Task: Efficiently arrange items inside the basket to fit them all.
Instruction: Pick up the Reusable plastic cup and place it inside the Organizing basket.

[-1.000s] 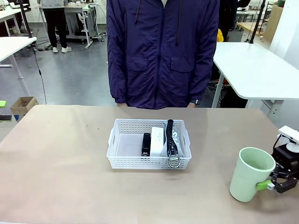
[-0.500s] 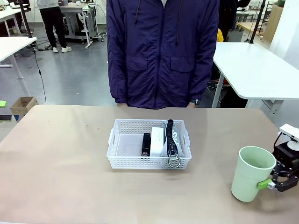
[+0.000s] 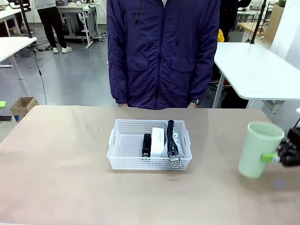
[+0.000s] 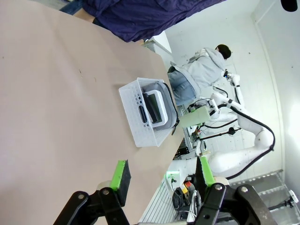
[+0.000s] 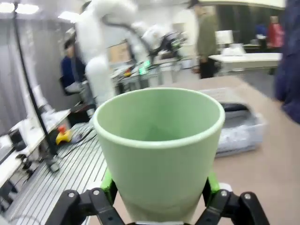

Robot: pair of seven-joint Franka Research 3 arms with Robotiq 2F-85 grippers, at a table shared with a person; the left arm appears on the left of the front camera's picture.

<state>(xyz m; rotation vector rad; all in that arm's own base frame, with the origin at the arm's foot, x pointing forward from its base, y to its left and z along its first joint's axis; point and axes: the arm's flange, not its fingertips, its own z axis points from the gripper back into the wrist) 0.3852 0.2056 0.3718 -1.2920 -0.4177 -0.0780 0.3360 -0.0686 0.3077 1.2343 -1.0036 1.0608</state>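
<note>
Front view: the white basket (image 3: 149, 144) sits at the centre of the tan table (image 3: 56, 164). Inside it, toward its right half, the black stapler (image 3: 146, 145), the small white box (image 3: 157, 142) and the grey pouch (image 3: 172, 139) stand side by side, the pouch's metal ring at the basket's near wall. At the right edge of the frame the right gripper (image 3: 276, 158) clamps the pale green cup (image 3: 258, 149), which is raised off the table and slightly tilted. A person in a dark purple jacket (image 3: 163, 51) stands at the far side.

Left wrist view: the left gripper (image 4: 161, 176) shows at the bottom with its green pads apart and nothing between them. The basket (image 4: 140, 117) lies at mid-frame, the cup (image 4: 194, 117) just beyond it.

Right wrist view: the cup (image 5: 159, 150) fills the centre, its sides gripped by the right gripper (image 5: 159, 190). The basket (image 5: 239, 126) appears blurred at right.
</note>
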